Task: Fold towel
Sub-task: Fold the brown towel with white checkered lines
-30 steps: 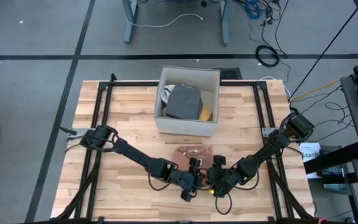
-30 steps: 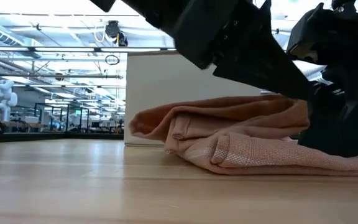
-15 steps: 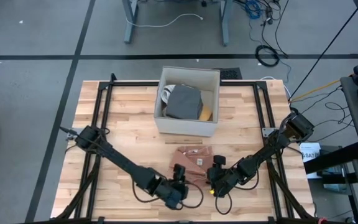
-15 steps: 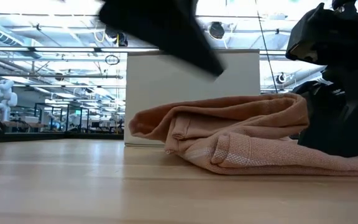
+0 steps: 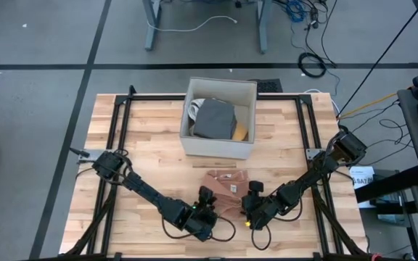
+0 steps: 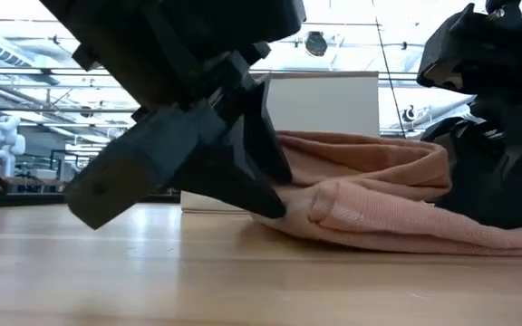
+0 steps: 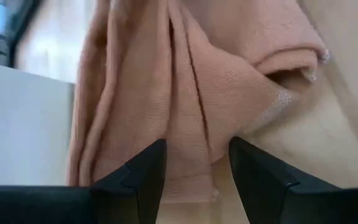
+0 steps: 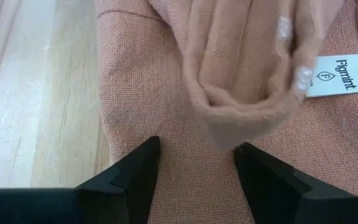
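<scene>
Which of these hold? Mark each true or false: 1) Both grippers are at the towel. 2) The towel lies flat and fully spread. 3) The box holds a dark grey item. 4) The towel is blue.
1) True: the left gripper and right gripper flank the towel, jaws open.
2) False: it lies bunched in folds.
3) True: the box holds a grey item.
4) False: it is salmon pink.

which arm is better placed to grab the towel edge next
Probably the left. Its tool stands open with the towel edge between its fingers; the right tool is open too, but over flat cloth.
</scene>
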`<state>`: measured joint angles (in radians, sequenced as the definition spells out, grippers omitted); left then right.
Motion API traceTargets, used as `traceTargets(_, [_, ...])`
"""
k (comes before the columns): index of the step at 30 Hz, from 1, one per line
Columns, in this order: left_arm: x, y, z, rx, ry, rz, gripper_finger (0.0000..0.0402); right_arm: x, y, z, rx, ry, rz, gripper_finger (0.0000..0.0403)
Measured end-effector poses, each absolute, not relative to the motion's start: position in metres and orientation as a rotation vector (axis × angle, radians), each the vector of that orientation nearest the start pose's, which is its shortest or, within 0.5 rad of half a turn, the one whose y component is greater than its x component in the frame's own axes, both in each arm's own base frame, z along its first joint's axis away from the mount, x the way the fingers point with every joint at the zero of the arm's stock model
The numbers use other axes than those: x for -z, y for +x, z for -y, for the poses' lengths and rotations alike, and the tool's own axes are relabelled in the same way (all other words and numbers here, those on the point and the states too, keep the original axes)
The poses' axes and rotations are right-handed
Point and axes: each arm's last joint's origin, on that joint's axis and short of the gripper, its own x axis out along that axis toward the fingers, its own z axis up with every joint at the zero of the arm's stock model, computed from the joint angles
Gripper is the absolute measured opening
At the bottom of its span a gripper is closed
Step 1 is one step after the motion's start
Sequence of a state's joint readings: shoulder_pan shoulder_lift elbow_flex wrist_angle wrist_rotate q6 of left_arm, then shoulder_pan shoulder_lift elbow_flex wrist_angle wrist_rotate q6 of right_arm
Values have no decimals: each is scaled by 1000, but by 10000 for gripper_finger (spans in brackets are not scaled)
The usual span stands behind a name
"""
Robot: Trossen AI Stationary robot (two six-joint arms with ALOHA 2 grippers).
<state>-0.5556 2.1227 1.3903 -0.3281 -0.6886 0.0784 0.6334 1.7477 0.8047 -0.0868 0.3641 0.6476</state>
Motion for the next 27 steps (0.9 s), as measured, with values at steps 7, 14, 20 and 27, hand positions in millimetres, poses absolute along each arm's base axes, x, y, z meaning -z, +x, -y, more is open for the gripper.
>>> traceTargets(7, [-130, 368, 206, -116, 789, -895, 183, -119, 254, -174, 55, 105, -928, 201])
traceTargets(14, [-132, 365, 205, -197, 861, -878, 183, -119, 254, -174, 55, 105, -928, 201])
traceTargets(20, [-133, 372, 192, -268, 889, -881, 183, -119, 254, -174, 56, 107, -928, 201])
traceTargets(27, [-137, 393, 163, -341, 871, -857, 183, -119, 254, -174, 57, 108, -928, 201])
